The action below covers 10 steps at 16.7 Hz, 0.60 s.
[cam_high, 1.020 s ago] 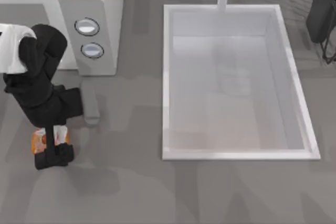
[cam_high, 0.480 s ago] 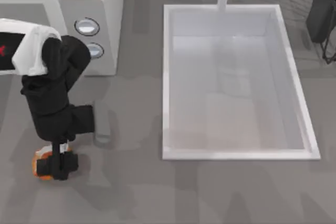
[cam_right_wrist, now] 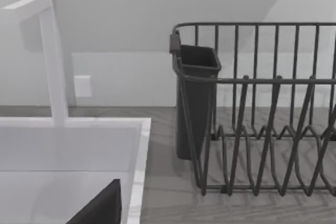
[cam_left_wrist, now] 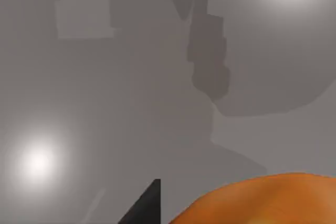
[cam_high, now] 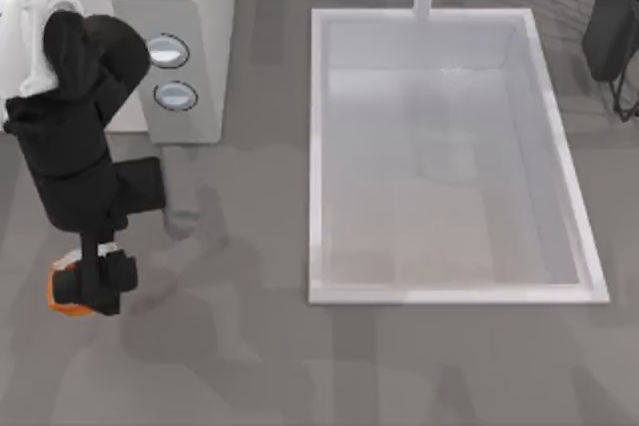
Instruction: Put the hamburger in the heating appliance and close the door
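One hamburger (cam_high: 62,291), orange bun, is held above the counter (cam_high: 250,366) well in front of the microwave (cam_high: 190,47), out past its front edge and off toward the counter's left. In the left wrist view the bun (cam_left_wrist: 262,200) shows as a rounded orange mass at close range.

One left gripper (cam_high: 95,286), black, directly over the burger and pointing down at it; a dark fingertip (cam_left_wrist: 144,205) lies just beside the bun. The claw is clenched on the burger.

One microwave, white, two round knobs (cam_high: 170,72) on its side panel. The left arm covers most of its front, so the door's position cannot be read.

One sink (cam_high: 449,286), white, well to the right of the microwave.

One dish rack (cam_right_wrist: 262,119), dark wire, with a cutlery cup (cam_right_wrist: 197,98), beyond the sink's far right corner; the right arm is parked there, idle.

Progress, as judged: early stage. Burger not yet inside the microwave. Remaining: carry back to the microwave, set the burger in the cavity, release, then swing the door shut.
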{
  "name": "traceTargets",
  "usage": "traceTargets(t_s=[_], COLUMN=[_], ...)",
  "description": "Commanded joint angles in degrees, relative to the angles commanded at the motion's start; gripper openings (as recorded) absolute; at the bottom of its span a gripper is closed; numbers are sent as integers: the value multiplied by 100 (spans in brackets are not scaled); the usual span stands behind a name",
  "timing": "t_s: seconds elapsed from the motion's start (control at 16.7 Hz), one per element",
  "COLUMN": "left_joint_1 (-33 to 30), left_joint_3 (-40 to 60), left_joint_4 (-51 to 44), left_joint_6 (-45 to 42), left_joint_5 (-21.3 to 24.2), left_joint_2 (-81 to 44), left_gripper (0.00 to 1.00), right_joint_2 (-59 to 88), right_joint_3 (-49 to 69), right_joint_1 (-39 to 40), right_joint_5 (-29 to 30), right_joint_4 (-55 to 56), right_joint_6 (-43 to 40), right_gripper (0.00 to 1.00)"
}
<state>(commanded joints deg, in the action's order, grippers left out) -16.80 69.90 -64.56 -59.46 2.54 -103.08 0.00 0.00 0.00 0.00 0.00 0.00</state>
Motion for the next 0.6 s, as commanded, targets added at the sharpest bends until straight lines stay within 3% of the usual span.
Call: traceTargets(t_s=[0.3,0.6], left_joint_1=[449,426], left_joint_3=[670,660], left_joint_4=[30,35], left_joint_6=[-473,-480], left_joint_5=[32,24], left_joint_2=[206,186], left_gripper=[0,0], right_joint_2=[0,0], right_joint_3=[0,0], right_joint_1=[0,0], right_joint_5=[0,0], right_joint_4=[0,0], right_joint_6=[0,0], right_gripper=[100,100])
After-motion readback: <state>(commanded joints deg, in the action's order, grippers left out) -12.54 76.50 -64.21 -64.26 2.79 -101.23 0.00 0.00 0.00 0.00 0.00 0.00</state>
